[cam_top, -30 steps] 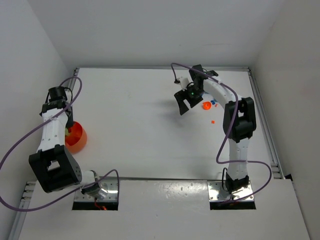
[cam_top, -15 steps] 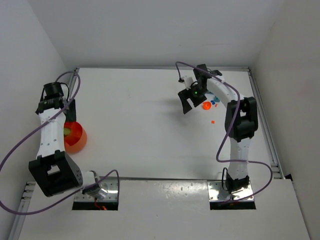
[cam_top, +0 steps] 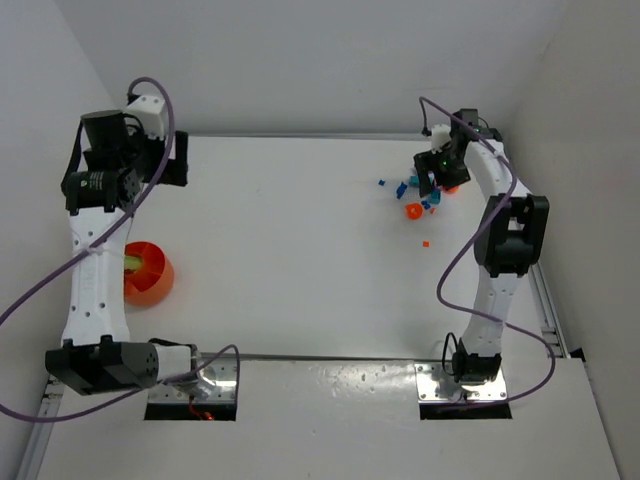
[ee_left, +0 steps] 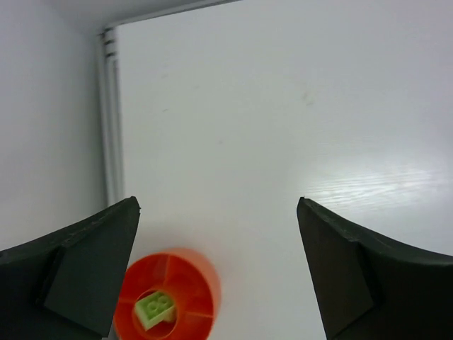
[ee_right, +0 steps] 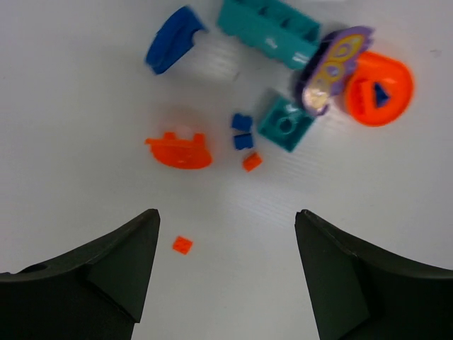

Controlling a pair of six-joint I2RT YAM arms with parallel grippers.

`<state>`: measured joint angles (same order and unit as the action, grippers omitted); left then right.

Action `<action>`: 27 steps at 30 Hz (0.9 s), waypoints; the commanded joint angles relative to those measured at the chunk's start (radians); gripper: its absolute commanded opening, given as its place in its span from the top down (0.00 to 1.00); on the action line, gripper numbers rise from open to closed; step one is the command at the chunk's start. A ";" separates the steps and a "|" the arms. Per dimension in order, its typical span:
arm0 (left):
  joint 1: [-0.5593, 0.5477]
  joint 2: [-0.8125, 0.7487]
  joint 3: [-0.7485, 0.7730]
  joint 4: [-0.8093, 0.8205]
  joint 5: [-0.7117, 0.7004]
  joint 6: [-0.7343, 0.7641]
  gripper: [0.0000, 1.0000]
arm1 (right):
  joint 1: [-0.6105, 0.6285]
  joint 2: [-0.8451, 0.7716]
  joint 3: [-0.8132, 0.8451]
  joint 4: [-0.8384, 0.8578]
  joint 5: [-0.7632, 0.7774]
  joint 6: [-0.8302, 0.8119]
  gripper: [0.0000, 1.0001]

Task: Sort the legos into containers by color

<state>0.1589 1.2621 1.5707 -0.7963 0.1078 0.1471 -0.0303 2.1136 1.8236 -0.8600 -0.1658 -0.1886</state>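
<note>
1. The left end effector [ee_left: 218, 207] had lifted clear of the orange bowl [ee_left: 192, 273] and spread to its widest, holding nothing.
2. A green lego [ee_left: 156, 309] lay inside that bowl (a drop-off just completed, I judged), near the left edge of the counter [ee_left: 283, 106].
3. The right end effector [ee_right: 225, 227] had swung across to hang over the loose legos [ee_right: 285, 124], jaws well apart and empty.
4. Blue, cyan, purple and orange pieces sat unsorted at the far right, so a pick there seemed next.
</note>
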 commanded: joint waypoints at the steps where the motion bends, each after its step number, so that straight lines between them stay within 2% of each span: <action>1: -0.108 0.063 0.067 -0.024 0.121 -0.029 0.00 | -0.039 0.032 0.112 0.056 0.075 0.018 0.23; 6: -0.208 0.135 0.121 -0.012 0.096 -0.029 0.00 | -0.060 0.117 0.178 0.078 0.095 0.047 0.25; 10: -0.240 0.169 0.143 -0.012 0.043 -0.038 0.00 | -0.060 0.149 0.166 0.098 0.115 0.058 0.27; 14: -0.259 0.178 0.143 0.008 0.020 -0.038 0.00 | -0.060 0.172 0.184 0.119 0.051 0.057 0.28; 20: -0.259 0.188 0.134 0.008 0.020 -0.038 0.00 | -0.031 0.192 0.261 0.169 -0.070 -0.044 0.42; 27: -0.259 0.188 0.114 0.008 0.001 -0.029 0.00 | 0.006 0.215 0.257 0.205 -0.034 -0.283 0.43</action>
<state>-0.0921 1.4532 1.6676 -0.8207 0.1219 0.1192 -0.0444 2.3322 2.0708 -0.7101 -0.1875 -0.3187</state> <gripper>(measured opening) 0.995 0.569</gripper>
